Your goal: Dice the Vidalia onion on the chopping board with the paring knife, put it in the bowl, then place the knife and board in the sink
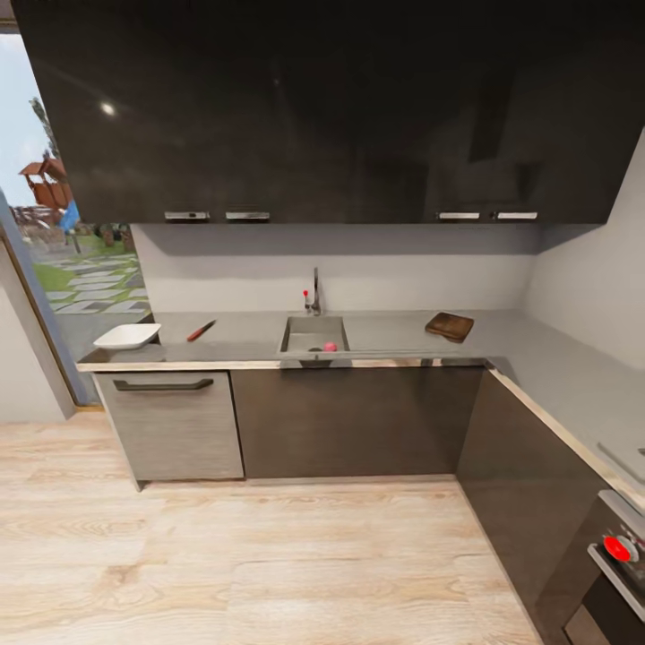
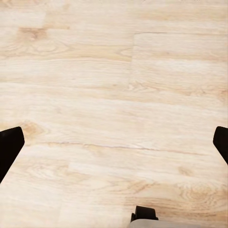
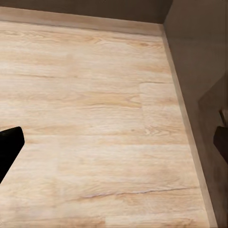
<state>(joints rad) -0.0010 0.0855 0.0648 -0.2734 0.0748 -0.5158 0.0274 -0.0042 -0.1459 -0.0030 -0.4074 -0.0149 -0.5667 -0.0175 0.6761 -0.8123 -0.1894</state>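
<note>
Approach comes first: roll squarely toward the sink (image 1: 313,334), where the Vidalia onion (image 1: 330,347) sits near its front wall, both tools spread wide and empty above the wooden floor (image 2: 114,95).

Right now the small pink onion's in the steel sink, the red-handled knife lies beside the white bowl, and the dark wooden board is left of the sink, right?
Not quite. In the head view the dark wooden chopping board lies right of the steel sink, not left. The small pink onion is in the sink, and the red-handled knife lies beside the white bowl.
</note>
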